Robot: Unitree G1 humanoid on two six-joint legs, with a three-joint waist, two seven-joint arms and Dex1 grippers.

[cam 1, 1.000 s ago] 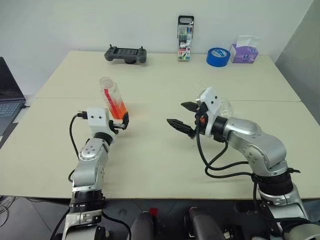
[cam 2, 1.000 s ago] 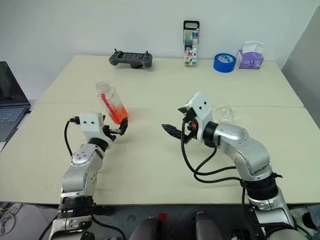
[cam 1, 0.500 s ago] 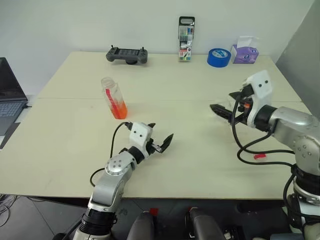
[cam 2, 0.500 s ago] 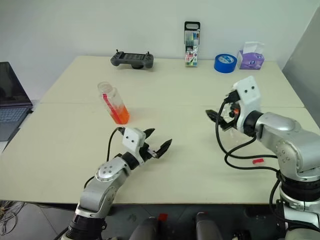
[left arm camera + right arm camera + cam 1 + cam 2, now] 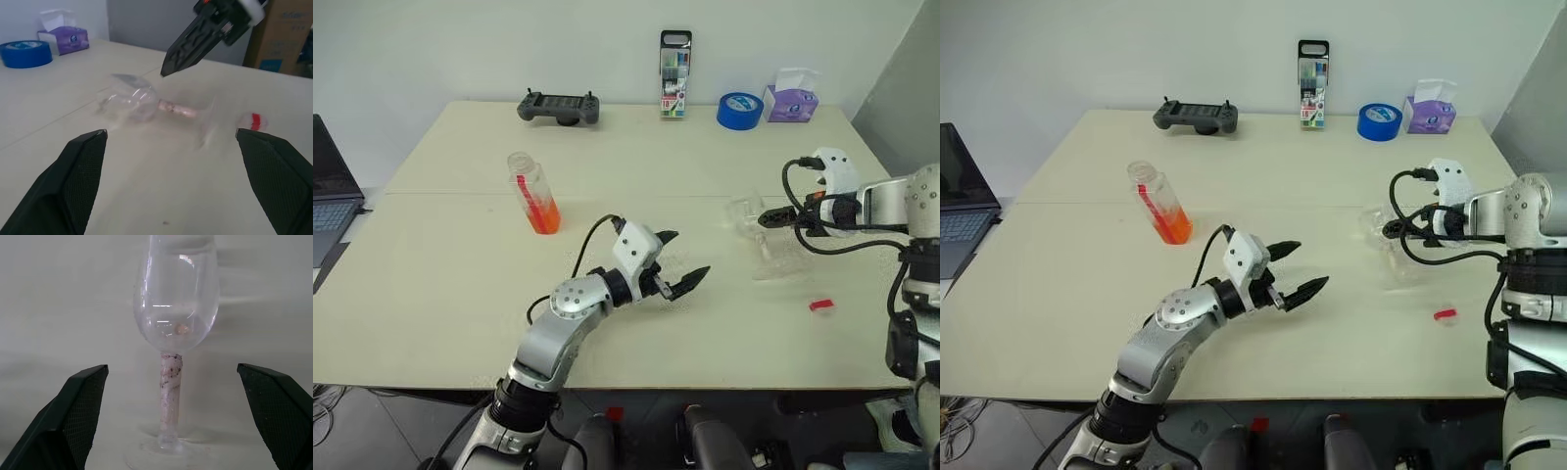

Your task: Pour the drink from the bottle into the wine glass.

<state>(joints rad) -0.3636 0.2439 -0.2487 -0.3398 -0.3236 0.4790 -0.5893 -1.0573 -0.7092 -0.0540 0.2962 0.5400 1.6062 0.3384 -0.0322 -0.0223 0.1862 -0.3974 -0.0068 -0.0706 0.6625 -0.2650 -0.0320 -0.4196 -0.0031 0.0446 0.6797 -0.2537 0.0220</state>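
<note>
So the wine glass (image 5: 759, 235) is lying on its side on the table (image 5: 636, 157), right by the right gripper (image 5: 773, 221), whose fingers are spread wide, holding nothing. The left gripper (image 5: 683, 264) hangs mid-table, spread wide and empty too. The bottle (image 5: 534, 192) stands uncapped well off to the left, orange drink (image 5: 542, 213) in its bottom.

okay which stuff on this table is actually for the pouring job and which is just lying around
For the job: bottle holding the orange drink; wine glass, lying on its side.

Lying about: game controller, marker-pen case, blue tape roll, tissue box, laptop, small red piece.
</note>
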